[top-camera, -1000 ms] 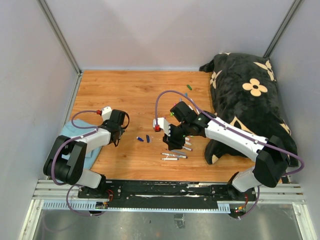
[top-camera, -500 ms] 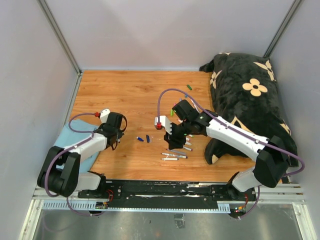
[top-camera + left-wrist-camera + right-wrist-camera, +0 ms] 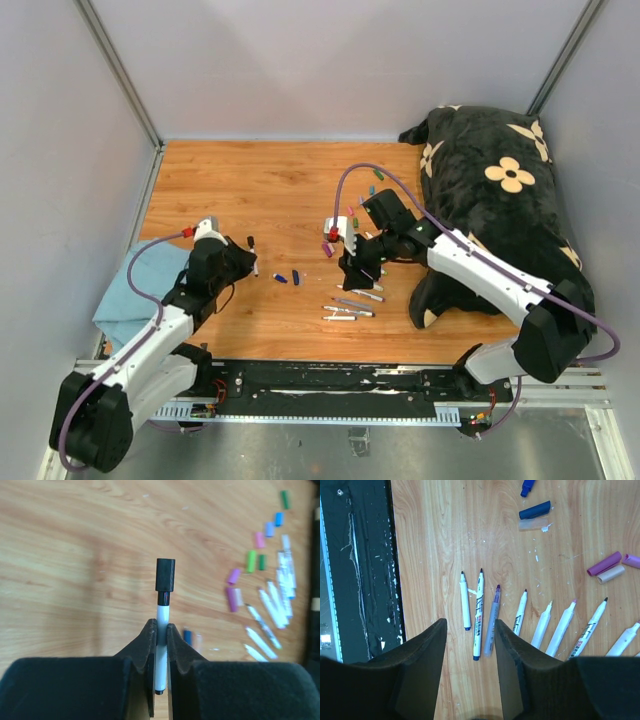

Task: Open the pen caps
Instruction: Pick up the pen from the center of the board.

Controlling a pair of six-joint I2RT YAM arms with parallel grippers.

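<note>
My left gripper [image 3: 160,627] has drawn back, clamped on a pen [image 3: 162,612] with its cap [image 3: 165,574] still on; my right gripper [image 3: 470,625] hovers open, ready to pull.

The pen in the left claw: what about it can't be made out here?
- Left wrist view: the pen has its far side hidden from the camera.
- Top view: the pen is too small for fine detail.
- Right wrist view: the pen falls outside the frame.
</note>
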